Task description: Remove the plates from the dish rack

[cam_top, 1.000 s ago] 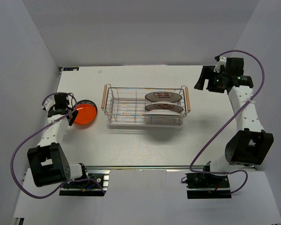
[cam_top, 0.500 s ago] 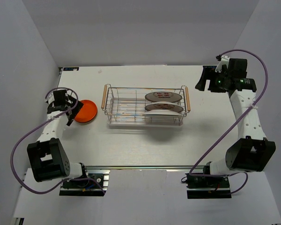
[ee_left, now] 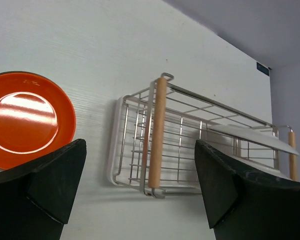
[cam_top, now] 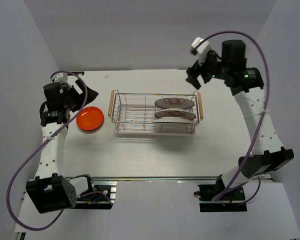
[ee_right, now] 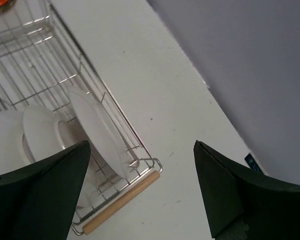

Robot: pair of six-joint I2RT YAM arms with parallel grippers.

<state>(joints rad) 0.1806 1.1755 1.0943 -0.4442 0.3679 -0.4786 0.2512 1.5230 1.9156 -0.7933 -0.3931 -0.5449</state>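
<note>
The chrome wire dish rack [cam_top: 132,112] stands mid-table with a wooden handle [cam_top: 111,104] at each short end. Three white plates [cam_top: 174,103] [cam_top: 175,115] lean in its right half; the right wrist view shows them as pale discs [ee_right: 97,132]. A red-orange plate [cam_top: 89,119] lies flat on the table left of the rack, also in the left wrist view [ee_left: 25,120]. My left gripper [cam_top: 86,92] [ee_left: 140,145] hangs open and empty above that plate, facing the rack [ee_left: 190,125]. My right gripper [cam_top: 194,76] [ee_right: 141,145] is open and empty, raised over the rack's right end [ee_right: 122,202].
Grey walls close in the table at the back and both sides. Purple cables loop from each arm. The table [cam_top: 155,155] is white, with both arm bases at its near edge.
The left gripper opened, let go of the red-orange plate onto the table, and rose away from it. The right arm lifted and swung left toward the rack's right end.
</note>
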